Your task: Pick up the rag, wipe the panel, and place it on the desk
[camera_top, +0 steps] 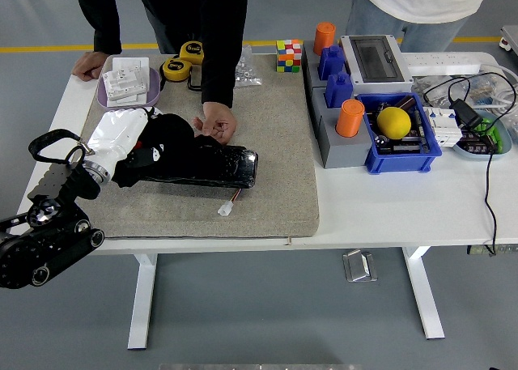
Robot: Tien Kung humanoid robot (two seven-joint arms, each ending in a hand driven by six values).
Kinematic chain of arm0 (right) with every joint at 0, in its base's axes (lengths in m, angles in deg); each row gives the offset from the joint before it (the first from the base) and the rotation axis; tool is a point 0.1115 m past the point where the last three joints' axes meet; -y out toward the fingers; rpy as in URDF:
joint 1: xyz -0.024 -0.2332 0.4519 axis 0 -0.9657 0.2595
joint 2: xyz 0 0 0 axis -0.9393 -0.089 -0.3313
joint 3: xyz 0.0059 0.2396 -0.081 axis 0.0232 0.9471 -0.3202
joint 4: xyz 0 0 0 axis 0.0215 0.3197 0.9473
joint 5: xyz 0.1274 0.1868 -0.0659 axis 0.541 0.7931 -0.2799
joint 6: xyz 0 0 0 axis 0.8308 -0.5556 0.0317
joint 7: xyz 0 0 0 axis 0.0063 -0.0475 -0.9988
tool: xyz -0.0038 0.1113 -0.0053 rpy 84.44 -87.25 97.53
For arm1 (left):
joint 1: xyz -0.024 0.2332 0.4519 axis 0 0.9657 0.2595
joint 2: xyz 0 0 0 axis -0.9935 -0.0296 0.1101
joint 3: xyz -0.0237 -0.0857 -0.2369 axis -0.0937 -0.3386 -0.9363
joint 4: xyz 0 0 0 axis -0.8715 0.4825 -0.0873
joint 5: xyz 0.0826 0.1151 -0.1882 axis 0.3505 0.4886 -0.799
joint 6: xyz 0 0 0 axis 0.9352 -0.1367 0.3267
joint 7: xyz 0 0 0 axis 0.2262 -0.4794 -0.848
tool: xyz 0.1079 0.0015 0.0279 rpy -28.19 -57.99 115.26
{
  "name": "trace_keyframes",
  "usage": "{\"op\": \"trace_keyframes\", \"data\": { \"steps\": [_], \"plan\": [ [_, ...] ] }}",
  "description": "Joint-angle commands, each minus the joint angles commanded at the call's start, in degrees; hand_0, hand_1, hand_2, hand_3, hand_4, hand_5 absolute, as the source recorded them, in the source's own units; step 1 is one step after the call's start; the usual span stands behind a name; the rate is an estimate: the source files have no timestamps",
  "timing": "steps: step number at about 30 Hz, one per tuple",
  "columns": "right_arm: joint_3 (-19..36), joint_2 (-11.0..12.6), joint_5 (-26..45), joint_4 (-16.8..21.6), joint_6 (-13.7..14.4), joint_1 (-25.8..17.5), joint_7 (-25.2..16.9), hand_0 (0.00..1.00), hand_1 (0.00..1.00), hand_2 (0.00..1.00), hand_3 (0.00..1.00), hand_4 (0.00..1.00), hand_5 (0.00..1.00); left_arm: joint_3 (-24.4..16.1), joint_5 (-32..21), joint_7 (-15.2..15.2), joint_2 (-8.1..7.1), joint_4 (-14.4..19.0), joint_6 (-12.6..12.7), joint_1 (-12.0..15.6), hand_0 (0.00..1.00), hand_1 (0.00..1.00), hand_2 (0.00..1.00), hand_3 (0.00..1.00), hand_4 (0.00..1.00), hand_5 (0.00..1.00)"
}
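Note:
A black rag lies bunched on the left end of a long black panel, which rests on a grey mat. My left hand, white-covered, comes in from the lower left and holds the rag against the panel's left end. A person at the far side steadies the panel's top edge with one hand. A white connector on thin wires hangs off the panel's front. My right hand is out of view.
A purple tray with white parts and two yellow tape measures sit at the back left. A Rubik's cube, a grey box with orange cylinders, a blue bin with a yellow ball and cables stand to the right.

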Motion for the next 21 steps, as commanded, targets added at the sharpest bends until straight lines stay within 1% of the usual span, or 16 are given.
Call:
{"op": "trace_keyframes", "data": {
  "steps": [12, 21],
  "plan": [
    [-0.21, 0.26, 0.25, -0.07, -0.12, 0.02, -0.02, 0.792, 0.678, 0.718, 0.661, 0.998, 0.509, 2.44, -0.34, -0.31, 1.80, 0.48, -0.03, -0.41, 0.287, 0.182, 0.636, 0.694, 0.491, 0.002],
    [-0.61, 0.42, 0.42, -0.07, -0.19, 0.07, -0.02, 0.792, 0.677, 0.719, 0.661, 0.998, 0.509, 3.97, -0.59, -0.61, 3.00, 1.32, -0.04, -1.28, 0.285, 0.182, 0.636, 0.693, 0.491, 0.002]
  ]
}}
